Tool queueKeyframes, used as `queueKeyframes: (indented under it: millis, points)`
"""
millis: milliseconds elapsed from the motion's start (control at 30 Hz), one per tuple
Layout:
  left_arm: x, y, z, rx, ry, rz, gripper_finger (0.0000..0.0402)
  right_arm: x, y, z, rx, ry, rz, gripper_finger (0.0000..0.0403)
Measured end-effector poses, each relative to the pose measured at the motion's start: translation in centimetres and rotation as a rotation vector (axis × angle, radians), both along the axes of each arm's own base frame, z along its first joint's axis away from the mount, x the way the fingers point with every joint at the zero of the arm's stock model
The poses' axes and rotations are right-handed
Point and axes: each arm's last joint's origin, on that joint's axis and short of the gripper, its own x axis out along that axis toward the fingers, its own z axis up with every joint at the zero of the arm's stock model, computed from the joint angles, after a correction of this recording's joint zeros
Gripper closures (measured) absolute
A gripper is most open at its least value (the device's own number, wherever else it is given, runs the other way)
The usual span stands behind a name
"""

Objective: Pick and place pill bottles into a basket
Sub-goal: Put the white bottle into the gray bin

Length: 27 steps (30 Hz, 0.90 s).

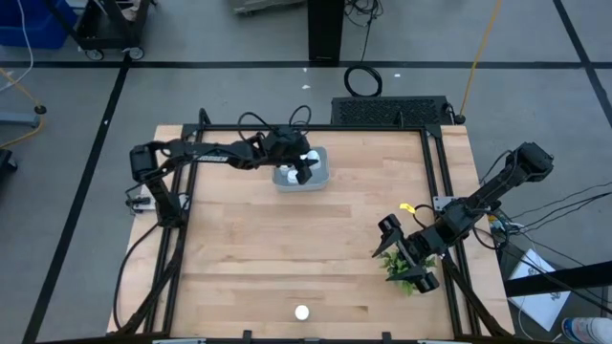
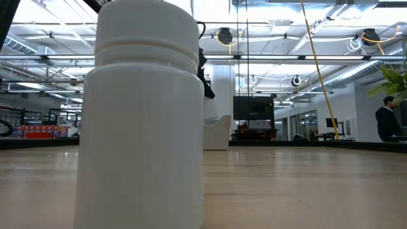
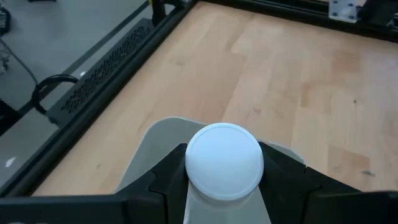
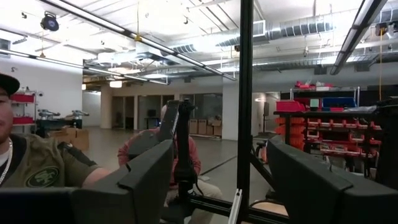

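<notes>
My left gripper is at the far middle of the table, over the pale grey-blue basket, and is shut on a white pill bottle whose round cap faces the wrist camera. The basket also shows under it in the left wrist view. Another white pill bottle stands upright on its base near the table's front edge; it fills the left of the low view. My right gripper is open and empty at the right, beside a small green plant. I see other white bottles in the basket. My left gripper pinches the bottle between its two fingers, one on each side of the body just under the cap. The fingers come from above, at a slant. The bottle is tilted over the basket; whether its base touches the basket floor is hidden.
A black frame runs around the wooden table top. People show in the room beyond the table in the right wrist view. The bare wood between the basket and the front bottle is open.
</notes>
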Motion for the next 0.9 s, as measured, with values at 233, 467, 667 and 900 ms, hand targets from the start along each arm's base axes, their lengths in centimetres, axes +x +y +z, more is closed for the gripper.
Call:
queueKeyframes:
  millis: [233,467,667,900]
  points:
    - [1.1,0.4,-0.9,-0.022,0.048,-0.022,0.0230,0.0,0.0,0.0,-0.001,0.000,-0.001,0.0149]
    - [2.7,0.8,-2.1,-0.050,0.121,-0.027,0.0235,0.0,0.0,0.0,-0.002,0.004,0.000,0.0149]
    - [3.1,1.1,-3.1,-0.048,0.163,-0.005,0.0227,0.0,0.0,-0.1,-0.004,0.007,0.001,0.0149]
    - [3.2,1.2,-3.7,-0.036,0.187,0.016,0.0232,0.0,0.0,-0.1,-0.006,0.010,0.000,0.0149]
